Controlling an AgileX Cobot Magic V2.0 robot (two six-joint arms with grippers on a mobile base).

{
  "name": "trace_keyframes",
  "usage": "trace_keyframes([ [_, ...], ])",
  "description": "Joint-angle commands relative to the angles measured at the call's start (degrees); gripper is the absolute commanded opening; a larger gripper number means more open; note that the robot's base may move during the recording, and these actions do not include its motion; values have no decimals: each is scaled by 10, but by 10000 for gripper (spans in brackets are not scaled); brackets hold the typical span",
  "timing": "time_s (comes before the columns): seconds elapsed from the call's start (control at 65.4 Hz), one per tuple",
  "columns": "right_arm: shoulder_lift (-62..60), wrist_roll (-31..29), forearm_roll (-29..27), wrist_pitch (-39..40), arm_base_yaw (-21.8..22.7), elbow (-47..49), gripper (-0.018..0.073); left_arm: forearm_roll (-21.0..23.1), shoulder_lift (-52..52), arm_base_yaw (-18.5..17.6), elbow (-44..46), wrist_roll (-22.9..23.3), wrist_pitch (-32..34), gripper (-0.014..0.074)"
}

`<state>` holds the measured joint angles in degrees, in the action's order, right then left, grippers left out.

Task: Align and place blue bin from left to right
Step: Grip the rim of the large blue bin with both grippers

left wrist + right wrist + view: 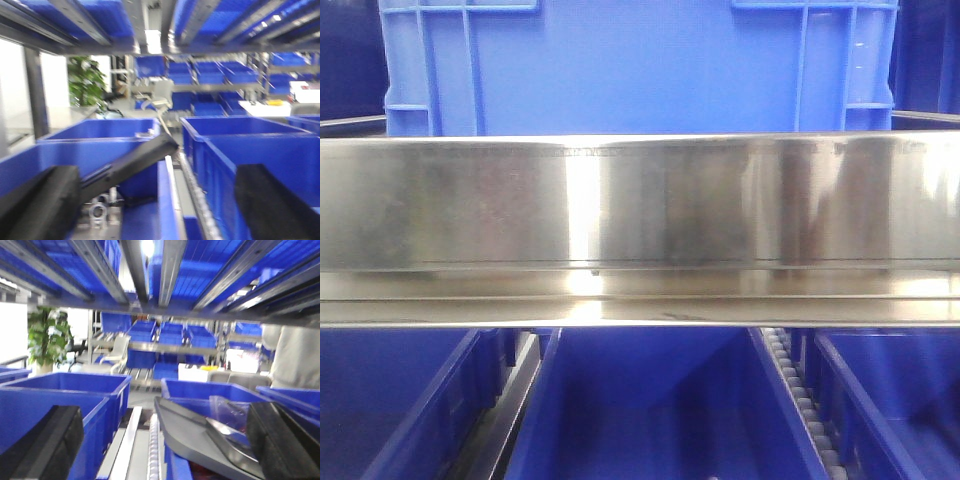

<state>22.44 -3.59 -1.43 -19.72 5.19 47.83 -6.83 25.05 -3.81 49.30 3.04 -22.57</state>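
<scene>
blue bin [620, 70] sits behind steel rail [640, 200] above darker bins [640, 410]; left pincer [152, 180], right pincer [165, 415] gape empty.

Ahead of the left gripper [155, 210] we see dark blue bins [260, 160], seemingly a roller track [194, 192] between them, and a plant [86, 82] far left.

A steel shelf rail [640, 200] spans the front view. The blue bin [630, 70] rises just behind the rail. Below the rail, darker bins [650, 410] sit beside a roller track [802, 400].
</scene>
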Motion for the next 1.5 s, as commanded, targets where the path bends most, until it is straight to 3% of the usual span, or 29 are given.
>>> trace_keyframes([
  [0.0,33,-3,2,-21,-16,27,561,-2,30,-33,29,0,-21,587],
  [0.183,117,-5,0,-104,-82,111,561,-30,103,-176,76,0,-88,578],
  [0.321,192,-5,0,-142,-139,190,561,-40,197,-230,144,10,-146,578],
  [0.489,317,-5,0,-261,-183,315,561,-38,327,-232,272,51,-213,578],
  [0.673,463,24,14,-382,-188,465,561,-40,469,-232,442,76,-314,578],
  [0.917,616,86,33,-491,-188,611,561,-94,637,-232,657,118,-474,578],
  [1.116,706,102,34,-502,-188,681,561,-100,722,-218,734,141,-474,578],
  [1.346,764,115,44,-502,-184,725,561,-25,766,-171,737,142,-474,578],
  [1.483,782,119,44,-502,-172,726,561,-12,787,-158,737,142,-474,578],
])
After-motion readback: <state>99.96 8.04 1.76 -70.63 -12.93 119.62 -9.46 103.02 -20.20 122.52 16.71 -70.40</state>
